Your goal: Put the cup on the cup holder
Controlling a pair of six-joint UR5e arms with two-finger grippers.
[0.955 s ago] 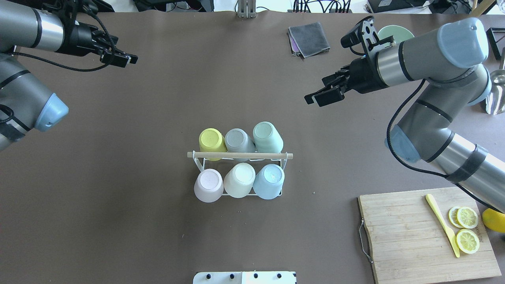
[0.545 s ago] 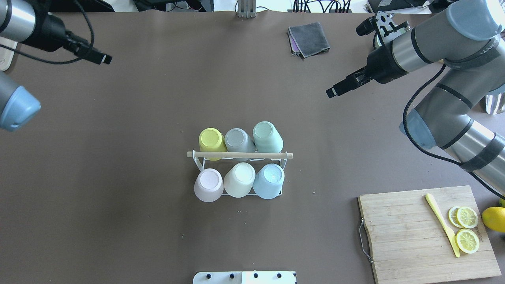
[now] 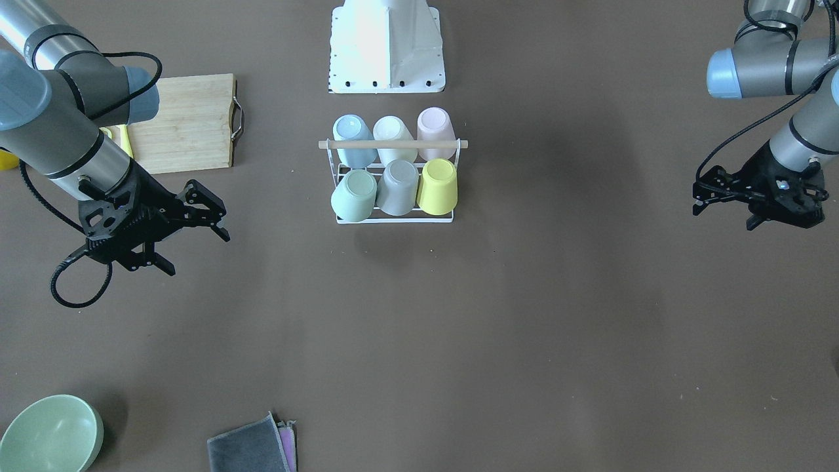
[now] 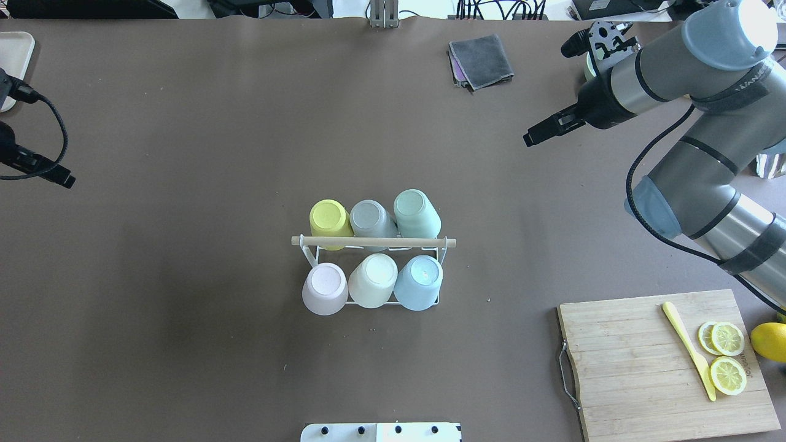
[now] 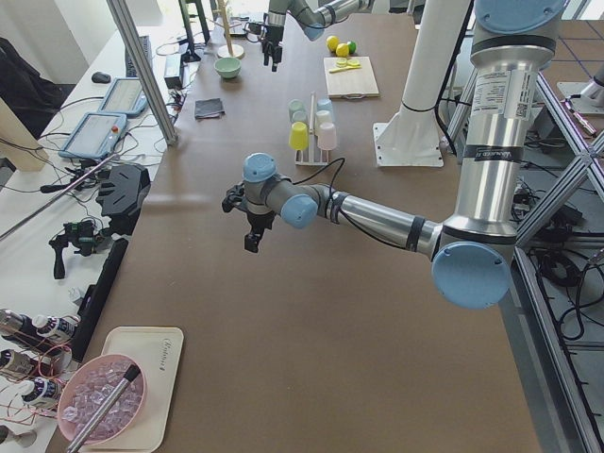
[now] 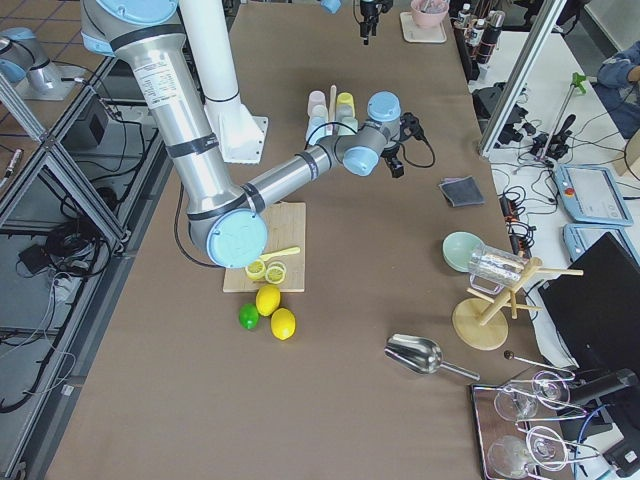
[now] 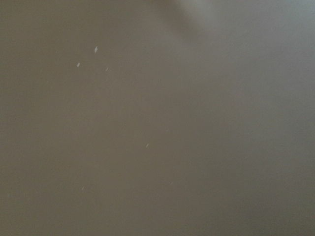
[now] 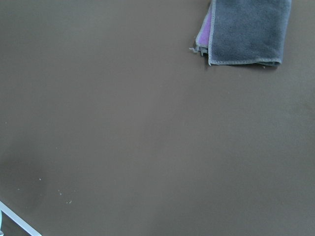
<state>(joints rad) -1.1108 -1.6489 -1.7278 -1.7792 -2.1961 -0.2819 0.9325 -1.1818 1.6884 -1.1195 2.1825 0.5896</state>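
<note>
The white wire cup holder [image 4: 309, 250] with its wooden rod handle [image 4: 373, 241] stands mid-table, also in the front view [image 3: 394, 219]. Several cups sit upside down on it in two rows: yellow [image 4: 330, 218], grey [image 4: 368, 218] and mint [image 4: 416, 212] behind, pink [image 4: 325, 287], cream [image 4: 373, 279] and blue [image 4: 419, 281] in front. My left gripper [image 3: 721, 216] is open and empty, far out at the table's left side. My right gripper [image 3: 195, 252] is open and empty, well off to the rack's right [image 4: 528, 138]. The left wrist view shows bare table.
A folded grey cloth [image 4: 482, 60] lies at the far edge, also in the right wrist view [image 8: 246, 29]. A wooden cutting board [image 4: 632, 368] with lemon slices and a yellow knife is at the near right. A green bowl [image 3: 49, 434] is far right; a lemon [image 4: 770, 341] lies beside the board.
Both arms have drawn away from the rack. The left gripper has swung out to the table's left edge, the right gripper back toward the far right. The cups have not moved.
</note>
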